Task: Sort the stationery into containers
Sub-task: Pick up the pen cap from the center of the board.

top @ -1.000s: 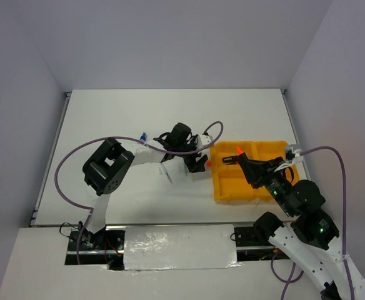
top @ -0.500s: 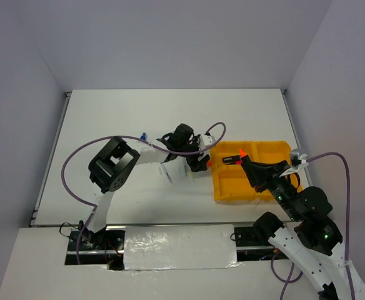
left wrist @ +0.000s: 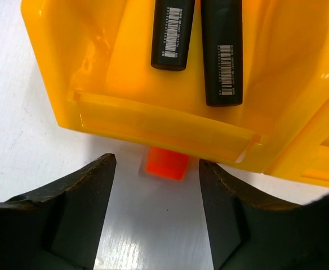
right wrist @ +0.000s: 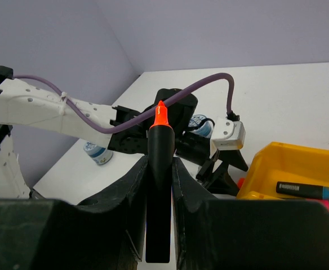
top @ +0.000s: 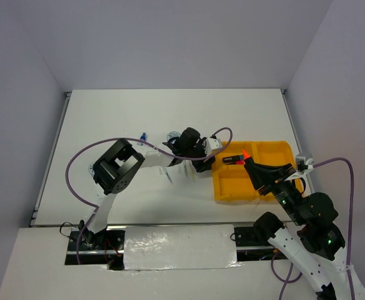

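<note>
1. Left fingers stand apart, straddling a small orange cube on the tabletop, just beside the orange-yellow tray.
2. Right fingers clamp an orange-capped highlighter over the tray.
3. Two black highlighters lie in one compartment.

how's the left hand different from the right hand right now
The left hand is open and holds nothing; the right hand is shut on an orange-tipped highlighter.
The left hand sits low over the table, with a small orange cube untouched between its fingertips, just outside the tray; the right hand is over the tray.
Both have black fingers and work at the same yellow tray.
</note>
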